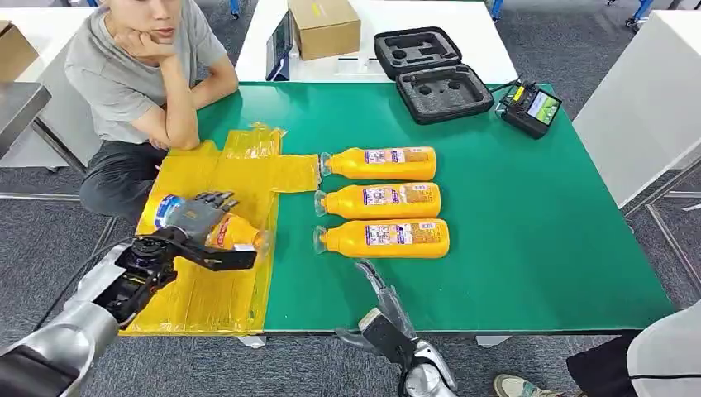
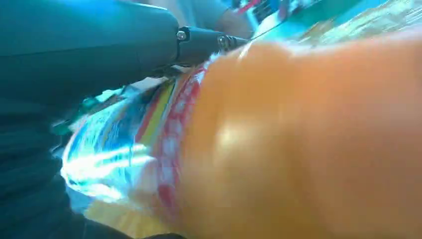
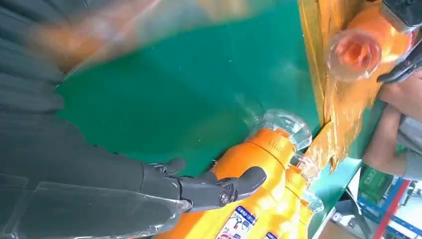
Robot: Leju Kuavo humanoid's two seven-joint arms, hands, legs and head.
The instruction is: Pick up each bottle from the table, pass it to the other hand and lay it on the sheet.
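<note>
My left hand [image 1: 201, 217] is open over an orange plastic juice bottle [image 1: 234, 232] on the crinkled yellow sheet [image 1: 240, 178], my right hand [image 1: 382, 291] spread empty; nudged carelessly, it could roll off the tabletop [image 1: 529, 223].

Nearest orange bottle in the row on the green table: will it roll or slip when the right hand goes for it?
The nearest bottle lies on its side and looks rounded, so a nudge would probably roll it. Its glossy plastic may slip. It looks full, so likely heavy for its size. The right hand is open just short of it.
</note>
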